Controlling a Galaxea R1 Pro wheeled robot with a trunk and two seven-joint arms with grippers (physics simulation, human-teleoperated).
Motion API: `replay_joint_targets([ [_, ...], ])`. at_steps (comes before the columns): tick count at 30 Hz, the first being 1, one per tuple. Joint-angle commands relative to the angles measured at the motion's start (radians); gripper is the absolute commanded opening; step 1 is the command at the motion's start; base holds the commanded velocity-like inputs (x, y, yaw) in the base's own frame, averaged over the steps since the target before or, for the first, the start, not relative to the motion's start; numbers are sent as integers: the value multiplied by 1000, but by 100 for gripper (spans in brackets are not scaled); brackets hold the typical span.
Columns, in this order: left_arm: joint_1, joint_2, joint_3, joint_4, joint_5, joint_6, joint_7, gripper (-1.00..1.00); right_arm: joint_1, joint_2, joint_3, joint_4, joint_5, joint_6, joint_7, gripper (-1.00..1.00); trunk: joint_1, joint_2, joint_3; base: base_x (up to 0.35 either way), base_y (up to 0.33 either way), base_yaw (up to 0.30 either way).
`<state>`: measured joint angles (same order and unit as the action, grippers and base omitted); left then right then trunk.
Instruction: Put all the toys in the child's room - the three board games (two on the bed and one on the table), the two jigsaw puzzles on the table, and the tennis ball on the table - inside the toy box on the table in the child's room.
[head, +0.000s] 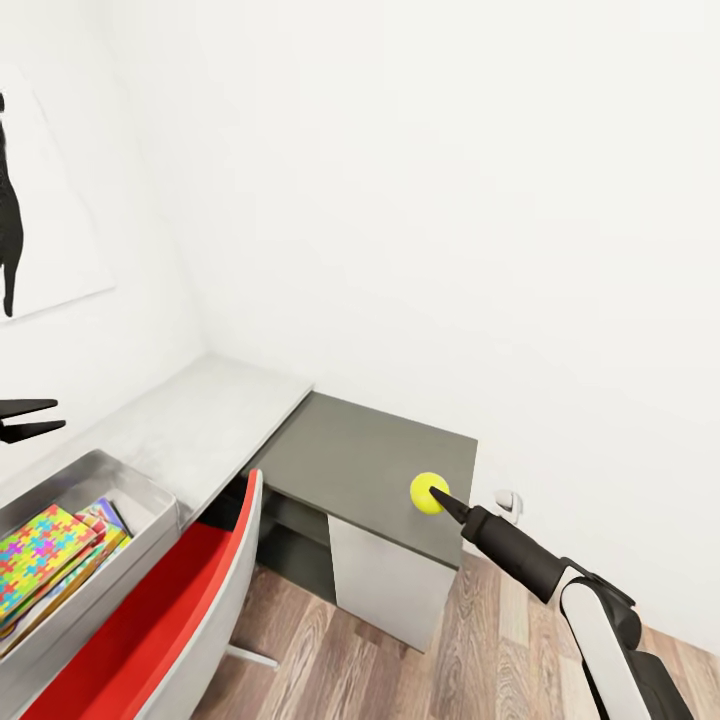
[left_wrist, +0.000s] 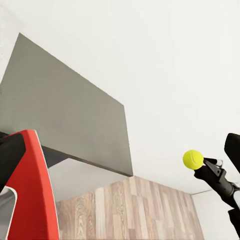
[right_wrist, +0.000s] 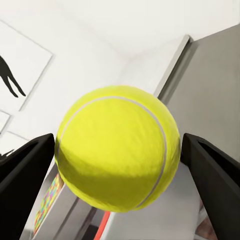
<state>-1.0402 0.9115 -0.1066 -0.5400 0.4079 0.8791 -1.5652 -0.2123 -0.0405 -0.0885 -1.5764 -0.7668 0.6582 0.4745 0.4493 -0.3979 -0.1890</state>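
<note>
Yellow tennis ball (head: 429, 492) is clamped in the right hand (head: 441, 499), not yet boxed; jigsaw puzzles (head: 45, 556) already lie in the toy box (head: 150, 497); left hand (head: 45, 417) apart.

Child's bedroom, desk (head: 200, 420), toy box (head: 120, 485) (jigsaw puzzles (head: 40, 555) inside), silhouette picture (head: 40, 200), wood floor (head: 480, 650)

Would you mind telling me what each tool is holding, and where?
Right tool pinches the ball across its middle; left tool holds nothing.
</note>
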Motion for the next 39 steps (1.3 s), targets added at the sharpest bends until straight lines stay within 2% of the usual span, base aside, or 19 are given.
replay_joint_targets([
  [1,-2,1,-7,3,3,11,-6,100,-1,0,-2,-1,-4,8,0,-100,1,-2,0,0,0,0],
  [4,-2,1,-7,48,2,0,-6,100,-1,1,-2,-1,-4,8,0,-100,1,-2,4,0,0,0],
  [9,-1,1,-8,159,2,-104,-6,100,-1,0,-2,-1,-3,8,1,-100,1,-2,13,0,0,0],
  [12,-1,0,-9,214,2,-136,-6,100,-1,0,-3,-1,-4,8,1,-100,1,-2,18,0,0,0],
  [21,0,1,-8,246,2,-143,-6,100,-1,-1,-4,-1,-5,8,2,-100,1,-2,33,-38,0,0],
  [26,0,14,-6,250,3,-138,-6,100,-1,-1,-3,-2,-5,9,1,-100,1,-2,41,-223,0,0],
  [30,0,7,-7,300,0,-151,-6,100,-1,0,-2,-1,-4,8,1,-100,1,-2,47,-199,0,0],
  [39,0,3,-7,309,0,-155,-6,100,-1,1,-2,-2,-4,9,1,-100,1,-2,62,-34,0,0],
])
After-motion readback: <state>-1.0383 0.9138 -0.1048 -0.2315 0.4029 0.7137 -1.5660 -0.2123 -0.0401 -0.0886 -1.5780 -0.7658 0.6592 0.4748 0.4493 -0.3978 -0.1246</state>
